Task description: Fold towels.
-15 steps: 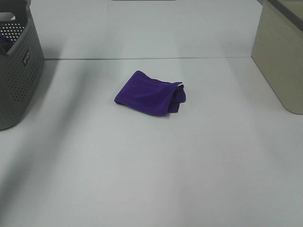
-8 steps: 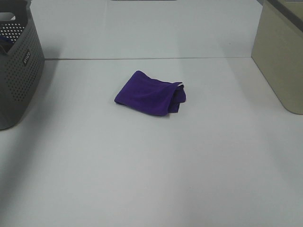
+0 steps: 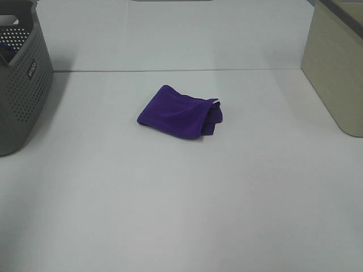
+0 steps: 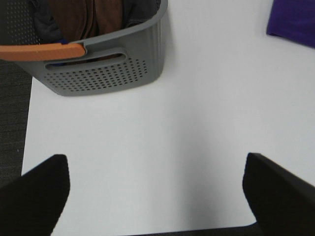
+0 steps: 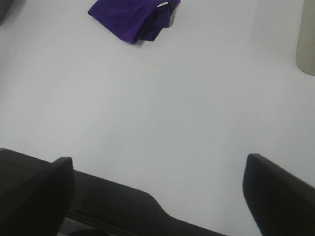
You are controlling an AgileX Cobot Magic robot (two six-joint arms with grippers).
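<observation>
Purple towel [image 3: 180,111] bunched mid-table, tag at three o'clock; left gripper [image 4: 155,194] and right gripper [image 5: 157,191] wide open, empty; risk of pinching several layers.

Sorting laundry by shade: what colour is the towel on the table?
Deep purple. The towel shows best in the exterior high view.

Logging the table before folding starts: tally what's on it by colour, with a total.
Purple: 1, the folded towel
Grey: 1, the perforated laundry basket holding dark clothes, orange handle visible from the left wrist
Beige: 1, the bin at the right edge
Total: 3
</observation>
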